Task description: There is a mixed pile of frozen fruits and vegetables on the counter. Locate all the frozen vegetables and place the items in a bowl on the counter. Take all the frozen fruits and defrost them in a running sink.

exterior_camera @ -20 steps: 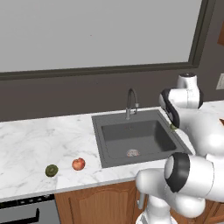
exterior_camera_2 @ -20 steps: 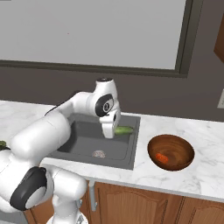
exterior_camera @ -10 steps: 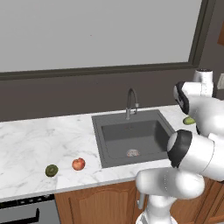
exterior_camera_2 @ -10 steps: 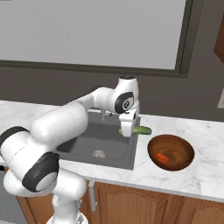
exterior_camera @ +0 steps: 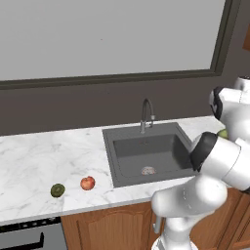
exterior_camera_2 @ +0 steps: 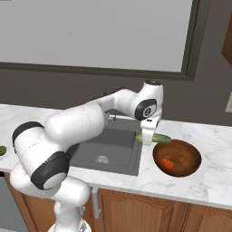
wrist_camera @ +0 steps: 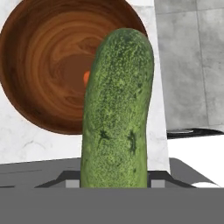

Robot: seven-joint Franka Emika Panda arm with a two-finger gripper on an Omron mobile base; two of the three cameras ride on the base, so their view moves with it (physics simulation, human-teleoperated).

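Cucumber point(wrist_camera: 117, 113) over bowl point(wrist_camera: 39, 65), carrot point(exterior_camera_2: 167, 163) inside.

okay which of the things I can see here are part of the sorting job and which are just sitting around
Part of the job: cucumber held in the gripper, carrot in the bowl, apple, dark green fruit, sink, faucet, counter.

Just there: window, cabinet doors.

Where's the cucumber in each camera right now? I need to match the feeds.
Left base view: cucumber, a green tip at the right edge, beside the arm.
Right base view: cucumber, centre, held level at the bowl's left rim.
Hand view: cucumber, upright in the middle, covering part of the bowl.
Shared landmark: the sink.
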